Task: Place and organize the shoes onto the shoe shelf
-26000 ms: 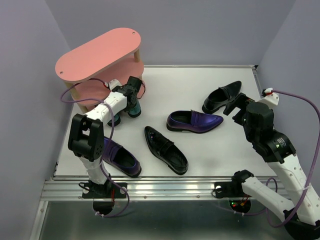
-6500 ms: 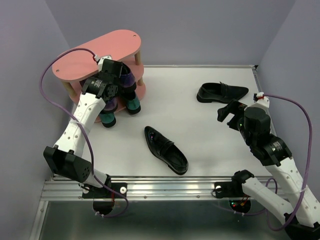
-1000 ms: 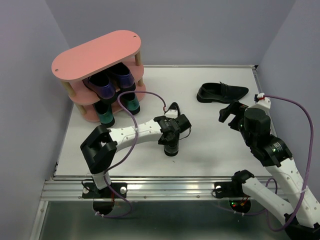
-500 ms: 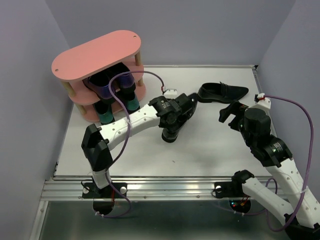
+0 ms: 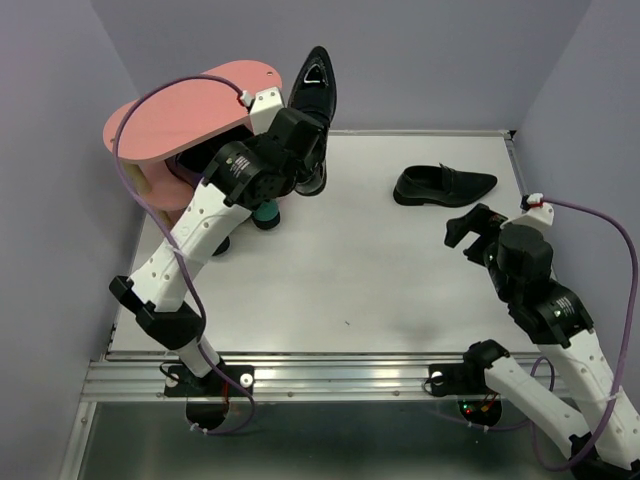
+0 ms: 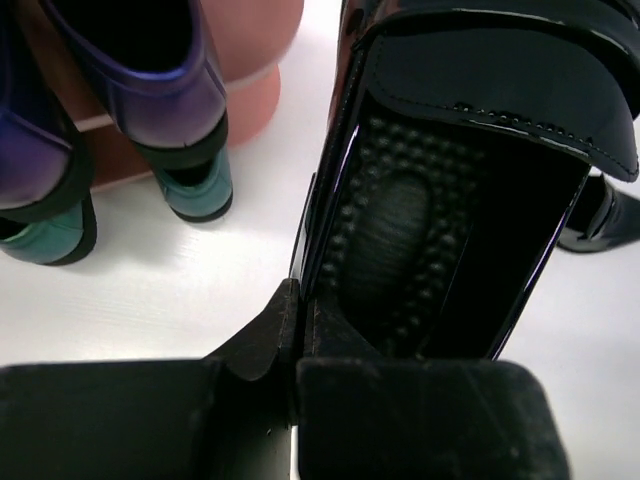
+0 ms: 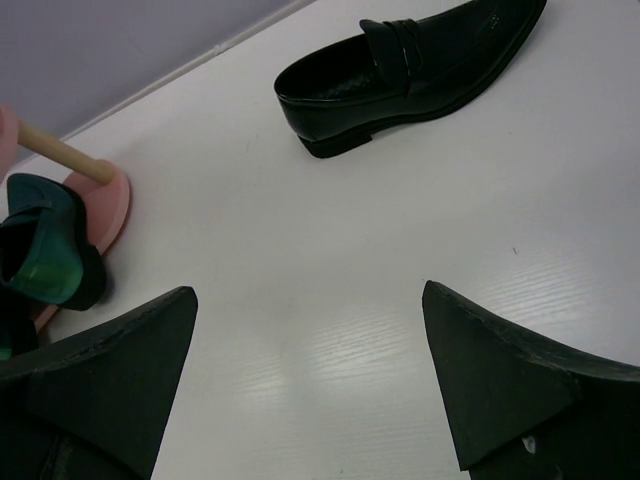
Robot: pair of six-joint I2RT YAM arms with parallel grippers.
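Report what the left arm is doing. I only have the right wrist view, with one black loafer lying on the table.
Observer: The left claw is shut on a second black loafer, gripping its side wall near the heel.
Operator: Give me its position.
Observer: It is held in the air, toe up, at the right end of the pink shoe shelf, with the toe rising above the shelf's top.
Operator: List what sits above the teal heel I can see.
Observer: Two purple shoes stand side by side on the middle level, heels facing outward.
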